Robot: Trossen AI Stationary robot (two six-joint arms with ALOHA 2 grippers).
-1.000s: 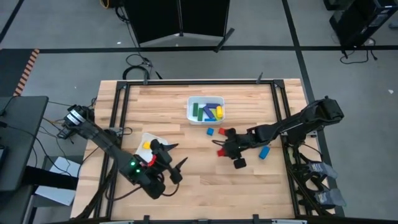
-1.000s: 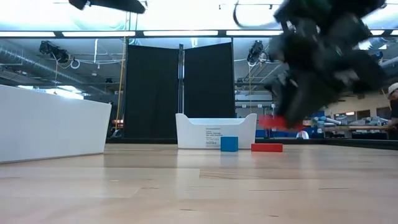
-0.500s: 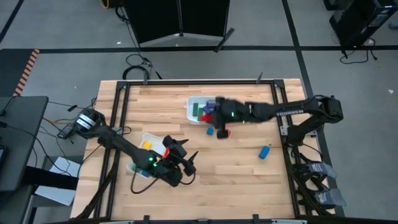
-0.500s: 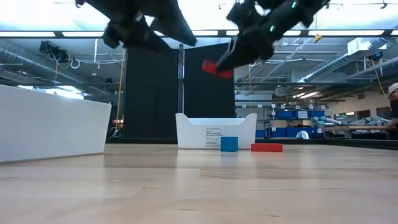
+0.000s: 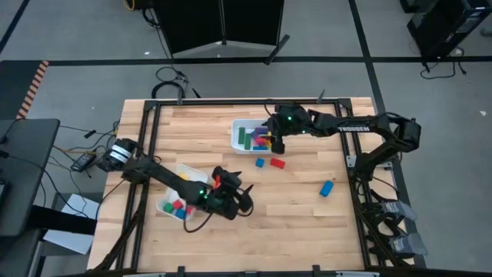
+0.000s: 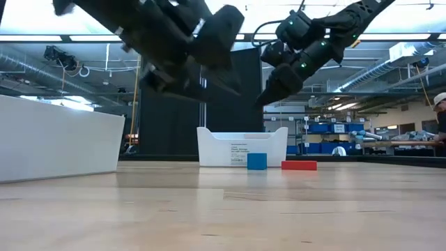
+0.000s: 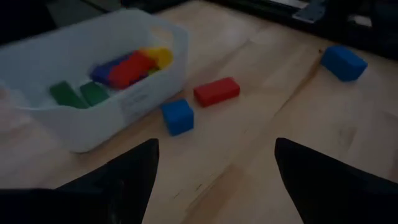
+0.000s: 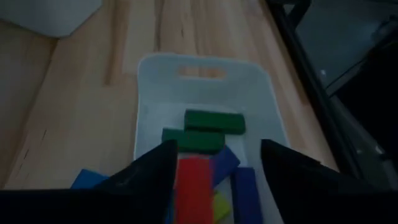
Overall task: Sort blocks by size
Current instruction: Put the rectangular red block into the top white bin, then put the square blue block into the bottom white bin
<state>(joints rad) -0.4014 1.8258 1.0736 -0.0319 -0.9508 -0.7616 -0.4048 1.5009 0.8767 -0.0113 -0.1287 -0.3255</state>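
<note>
Wooden surface (image 5: 292, 208) carries two white trays. Over the far tray (image 5: 235, 138) hangs the right tool (image 8: 214, 177), fingers apart, a red bar (image 8: 193, 180) between them above the blue and yellow blocks: a drop, I judge. Left tool (image 7: 214, 174) gapes, empty. Next: fetch the blue cube (image 7: 178, 116) or red block (image 7: 216, 91) beside the tray.

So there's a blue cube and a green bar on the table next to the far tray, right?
Not quite. The bar is red, not green; the left wrist view shows it. It lies on the table beside the blue cube, next to the far tray.
</note>
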